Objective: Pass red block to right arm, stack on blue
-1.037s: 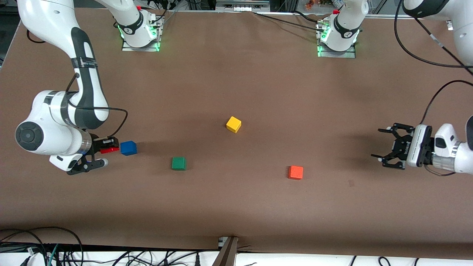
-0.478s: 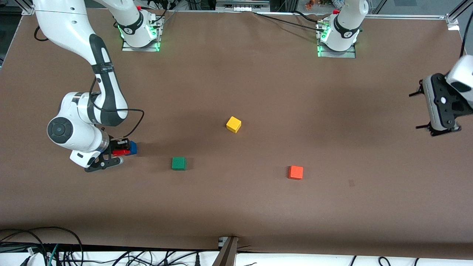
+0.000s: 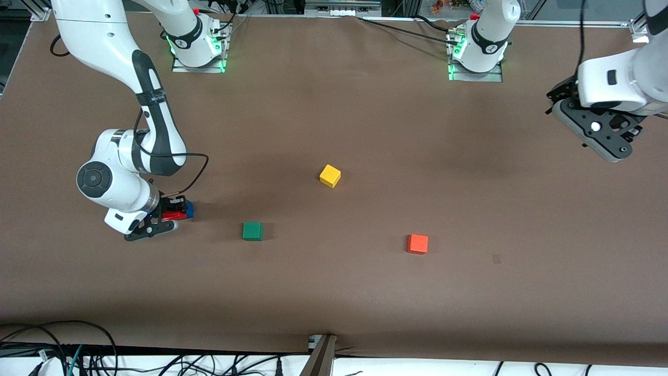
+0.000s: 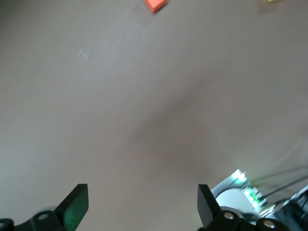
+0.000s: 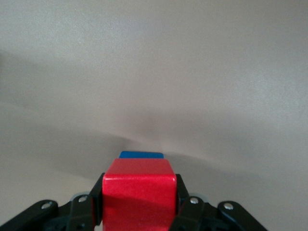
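Observation:
My right gripper (image 3: pixel 175 214) is shut on the red block (image 3: pixel 174 215) at the right arm's end of the table. The red block is partly over the blue cube (image 3: pixel 190 209), so only a sliver of blue shows. In the right wrist view the red block (image 5: pixel 138 195) fills the space between the fingers (image 5: pixel 96 192), and the blue cube's top edge (image 5: pixel 141 155) shows just past it. I cannot tell whether the two blocks touch. My left gripper (image 3: pixel 563 96) is open and empty, raised over the left arm's end of the table. Its two fingertips (image 4: pixel 77 207) stand wide apart.
A green cube (image 3: pixel 252 231), a yellow cube (image 3: pixel 330 176) and an orange cube (image 3: pixel 417 244) lie on the brown table (image 3: pixel 365 292). The orange cube also shows in the left wrist view (image 4: pixel 155 4). The arm bases stand along the table's edge farthest from the front camera.
My right gripper has carried the red block toward and partly over the blue cube. My left arm has lifted and swung away toward its own end of the table.

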